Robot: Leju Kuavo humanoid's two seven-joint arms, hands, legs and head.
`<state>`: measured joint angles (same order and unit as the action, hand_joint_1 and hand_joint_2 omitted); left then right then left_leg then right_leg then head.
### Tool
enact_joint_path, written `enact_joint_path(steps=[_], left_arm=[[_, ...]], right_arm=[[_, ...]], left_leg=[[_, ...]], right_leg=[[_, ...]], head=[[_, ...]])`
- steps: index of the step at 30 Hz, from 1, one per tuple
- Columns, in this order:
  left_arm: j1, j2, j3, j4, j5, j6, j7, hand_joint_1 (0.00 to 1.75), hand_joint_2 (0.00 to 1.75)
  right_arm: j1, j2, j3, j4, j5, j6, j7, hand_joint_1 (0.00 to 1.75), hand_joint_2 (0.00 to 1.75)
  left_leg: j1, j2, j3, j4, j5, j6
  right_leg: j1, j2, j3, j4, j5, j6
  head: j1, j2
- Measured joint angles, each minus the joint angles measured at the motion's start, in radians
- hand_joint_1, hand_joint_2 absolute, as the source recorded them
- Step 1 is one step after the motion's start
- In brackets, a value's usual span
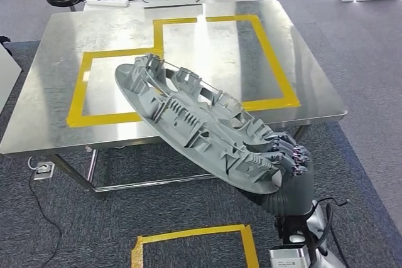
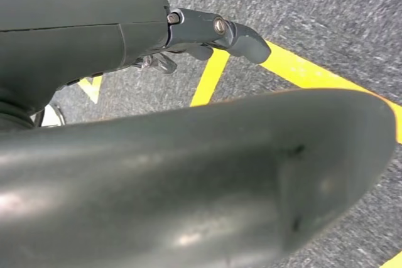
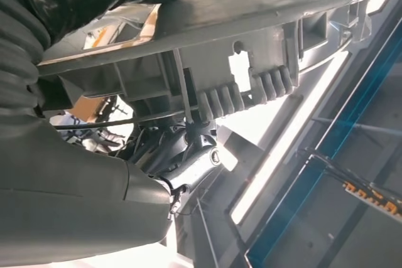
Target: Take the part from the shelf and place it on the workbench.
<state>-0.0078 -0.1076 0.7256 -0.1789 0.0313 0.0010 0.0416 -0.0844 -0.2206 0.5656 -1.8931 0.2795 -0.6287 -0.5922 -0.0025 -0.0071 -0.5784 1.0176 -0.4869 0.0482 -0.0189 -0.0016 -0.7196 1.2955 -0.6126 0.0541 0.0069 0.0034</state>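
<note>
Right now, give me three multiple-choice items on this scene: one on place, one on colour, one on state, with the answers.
1. Where is the grey part?
A. Lying flat inside the taped outline
B. Held tilted at the workbench's near edge, partly over the floor
C. On the floor

2. What colour is the tape on the workbench?
A. Red
B. Blue
C. Yellow

3. What is the right hand doing?
A. Gripping the part's near end
B. Hanging with nothing in it
C. Pressing on the tabletop

Answers:
1 B, the part slants from the hand up over the table edge.
2 C, yellow strips outline a stepped shape on the steel.
3 A, its fingers curl over the part's rim.
</note>
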Motion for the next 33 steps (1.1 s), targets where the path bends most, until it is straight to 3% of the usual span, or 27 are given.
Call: enact_joint_path(steps=[1,3,5,7,10,12,14,15,16,19,21,25,27,29,30,31,32,33], left_arm=[[0.001,-0.001,0.0,0.0,0.0,0.0,0.0,0.0,0.0],[0.002,-0.002,0.0,0.0,0.0,0.0,0.0,0.0,0.0],[0.001,-0.002,0.0,0.0,0.0,0.0,0.0,0.0,0.0],[-0.001,-0.002,0.0,0.0,0.0,-0.001,0.001,0.0,0.0],[-0.002,0.001,0.0,0.0,-0.001,-0.001,0.001,0.0,0.0],[-0.002,0.001,0.0,0.0,-0.001,-0.001,0.002,0.0,0.0],[-0.001,0.0,0.0,0.0,-0.002,-0.002,0.002,0.0,0.0],[0.0,0.0,0.0,0.0,-0.002,-0.002,0.002,0.0,0.0],[0.002,0.001,0.0,0.0,-0.002,-0.002,0.002,0.0,0.0],[0.003,0.001,0.0,0.0,-0.002,-0.002,0.002,0.0,0.0],[0.001,0.0,0.0,0.0,-0.002,-0.002,0.002,0.0,0.0],[0.003,0.0,0.0,0.0,-0.002,-0.002,0.003,0.0,0.0],[0.003,0.0,0.0,0.0,-0.002,0.0,0.003,0.0,0.0],[0.001,0.001,0.0,0.0,-0.003,0.001,0.003,0.0,0.0],[0.001,0.001,0.0,0.0,-0.003,0.001,0.003,0.0,0.0],[0.002,0.0,0.0,0.0,-0.003,0.001,0.003,0.0,0.0],[0.002,0.0,0.0,0.0,-0.003,0.001,0.003,0.0,0.0],[0.002,0.0,0.0,0.0,-0.003,0.001,0.003,0.0,0.0]], right_arm=[[0.001,0.0,0.0,0.0,0.0,0.0,0.0,1.75,1.75],[0.001,-0.001,0.0,0.0,0.0,0.0,0.0,1.75,1.75],[-0.001,-0.001,0.0,0.0,0.0,0.0,0.0,1.75,1.75],[-0.002,-0.001,0.0,0.0,0.0,0.0,0.0,1.75,1.75],[-0.002,-0.001,0.0,0.0,0.001,0.0,0.001,1.75,1.75],[-0.002,-0.001,0.001,0.0,0.001,0.0,0.0,1.75,1.75],[-0.002,-0.001,0.002,0.0,0.001,0.0,0.0,1.75,1.75],[-0.001,-0.001,0.002,0.0,0.001,0.0,0.0,1.75,1.75],[-0.001,-0.001,0.002,0.0,0.001,0.0,0.0,1.75,1.75],[-0.001,-0.002,0.003,0.0,0.001,0.0,0.0,1.75,1.75],[-0.002,-0.002,0.003,0.0,0.001,0.0,0.0,1.75,1.75],[-0.002,-0.002,0.003,0.0,0.002,-0.001,0.0,1.75,1.75],[-0.003,-0.002,0.004,0.0,0.004,0.0,0.0,1.75,1.75],[-0.003,-0.001,0.005,0.0,0.006,0.0,0.0,1.75,1.75],[-0.002,-0.001,0.006,0.0,0.006,0.0,0.0,1.75,1.75],[-0.001,-0.002,0.007,0.001,0.006,0.0,0.0,1.75,1.75],[-0.001,-0.002,0.008,0.001,0.006,0.0,0.001,1.75,1.75],[-0.001,-0.002,0.008,0.001,0.006,0.0,0.001,1.75,1.75]], left_leg=[[-0.003,-0.001,0.003,0.0,-0.002,0.001],[-0.006,-0.002,0.013,0.001,-0.009,0.001],[-0.01,-0.003,0.015,0.003,-0.015,-0.004],[-0.011,-0.003,0.013,0.003,-0.017,-0.013],[-0.009,-0.001,0.008,0.022,-0.035,-0.03],[-0.003,0.0,-0.038,0.118,-0.082,-0.043],[0.007,0.0,-0.106,0.245,-0.124,-0.053],[0.01,0.0,-0.126,0.276,-0.122,-0.057],[0.013,0.0,-0.13,0.27,-0.101,-0.06],[0.018,0.001,-0.064,0.098,0.011,-0.064],[0.015,0.001,-0.031,0.022,0.026,-0.056],[0.013,0.0,-0.023,0.009,0.012,-0.027],[0.014,0.0,-0.015,0.004,0.009,-0.013],[0.009,0.0,-0.009,0.005,0.002,-0.004],[0.006,0.0,-0.005,0.005,-0.001,-0.001],[0.003,-0.001,0.001,0.005,-0.005,0.002],[-0.001,-0.002,0.008,0.005,-0.01,0.003],[-0.003,-0.003,0.016,0.005,-0.015,0.003]], right_leg=[[0.001,0.0,0.003,-0.018,0.025,-0.003],[0.006,0.0,0.053,-0.137,0.099,-0.016],[0.011,0.0,0.107,-0.242,0.134,-0.027],[0.015,0.0,0.125,-0.27,0.13,-0.032],[0.008,0.0,0.138,-0.287,0.131,-0.041],[0.004,-0.004,0.15,-0.296,0.129,-0.047],[0.003,-0.005,0.158,-0.297,0.124,-0.049],[0.002,-0.005,0.162,-0.297,0.12,-0.048],[0.001,-0.004,0.167,-0.296,0.116,-0.046],[-0.003,-0.001,0.185,-0.294,0.101,-0.032],[-0.002,0.0,0.187,-0.293,0.094,-0.019],[-0.003,0.0,0.179,-0.285,0.081,0.005],[-0.003,0.0,0.133,-0.197,0.039,0.009],[-0.001,0.0,0.05,-0.051,-0.01,0.009],[-0.001,0.0,0.016,0.0,-0.016,0.007],[0.001,0.0,-0.002,0.014,-0.003,0.004],[0.003,0.0,0.002,-0.014,0.03,-0.001],[0.006,0.0,0.025,-0.078,0.077,-0.009]], head=[[0.0,0.0],[0.001,0.0],[0.0,0.0],[-0.002,0.0],[-0.007,0.0],[-0.014,0.0],[-0.019,0.0],[-0.019,0.0],[-0.019,0.0],[-0.022,0.0],[-0.025,0.0],[-0.019,0.0],[-0.011,0.0],[-0.003,0.0],[-0.001,0.0],[0.0,0.0],[0.0,0.0],[0.001,0.0]])
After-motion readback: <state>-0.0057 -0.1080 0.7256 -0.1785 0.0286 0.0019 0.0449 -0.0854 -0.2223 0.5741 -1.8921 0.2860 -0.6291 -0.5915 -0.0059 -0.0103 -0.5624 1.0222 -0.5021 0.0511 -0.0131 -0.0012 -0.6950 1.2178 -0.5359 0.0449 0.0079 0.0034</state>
